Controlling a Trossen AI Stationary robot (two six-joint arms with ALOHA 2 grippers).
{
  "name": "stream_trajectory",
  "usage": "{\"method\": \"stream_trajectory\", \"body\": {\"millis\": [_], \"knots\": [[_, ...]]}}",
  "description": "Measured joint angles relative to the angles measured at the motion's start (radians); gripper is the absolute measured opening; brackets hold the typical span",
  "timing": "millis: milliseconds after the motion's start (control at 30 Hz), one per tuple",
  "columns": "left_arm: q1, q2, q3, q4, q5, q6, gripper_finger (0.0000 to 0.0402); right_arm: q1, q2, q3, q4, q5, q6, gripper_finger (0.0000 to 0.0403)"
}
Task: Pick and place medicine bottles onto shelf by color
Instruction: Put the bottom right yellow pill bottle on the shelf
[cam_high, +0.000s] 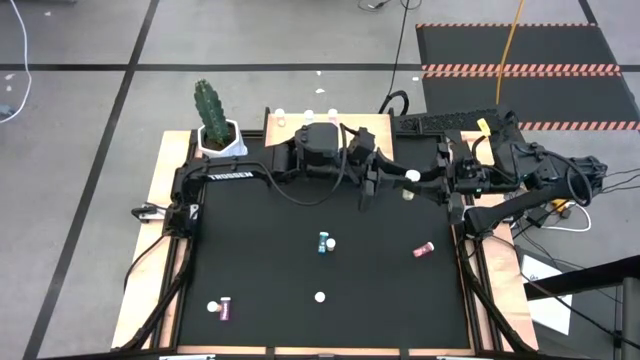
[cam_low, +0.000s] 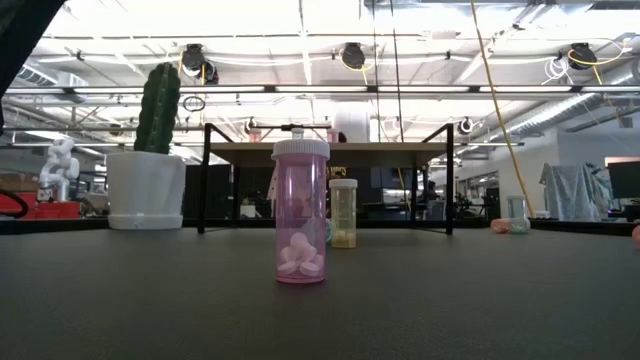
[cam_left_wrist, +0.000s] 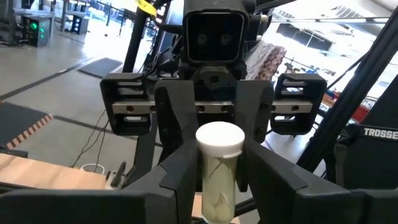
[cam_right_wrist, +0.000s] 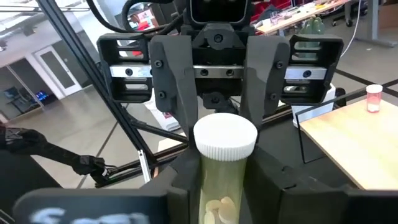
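One yellow medicine bottle (cam_right_wrist: 224, 168) is grasped jointly by left end effector (cam_high: 385, 186) and right end effector (cam_high: 438, 185), above the counter's (cam_high: 270, 260) far right.

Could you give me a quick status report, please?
Left gripper and right gripper both shut on one yellow bottle, mid-air by the shelf. Bottle not yet shelved. Blue bottle and pink bottle sit on the table, clear of both arms.
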Motion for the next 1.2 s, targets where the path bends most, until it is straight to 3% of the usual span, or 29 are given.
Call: {"method": "stream_trajectory", "body": {"millis": [133,367,567,833,1200], "knots": [[0.015,-0.025,-0.002,-0.015,0.000,0.007,0.0170,0.000,0.000,0.000,0.002,0.002,-0.007,0.0096],[0.024,-0.064,0.001,-0.138,0.002,0.069,0.0264,0.000,-0.024,0.000,0.074,0.002,-0.061,0.0097],[-0.008,-0.018,0.000,-0.088,0.101,0.136,0.0305,0.000,-0.026,0.000,0.163,-0.083,-0.184,0.0097],[-0.020,-0.003,0.000,-0.030,0.110,0.138,0.0289,-0.001,0.033,0.000,0.148,-0.083,-0.236,0.0098],[-0.016,-0.005,0.000,-0.060,0.132,0.131,0.0177,0.000,0.057,0.000,0.175,-0.082,-0.240,0.0098]]}}
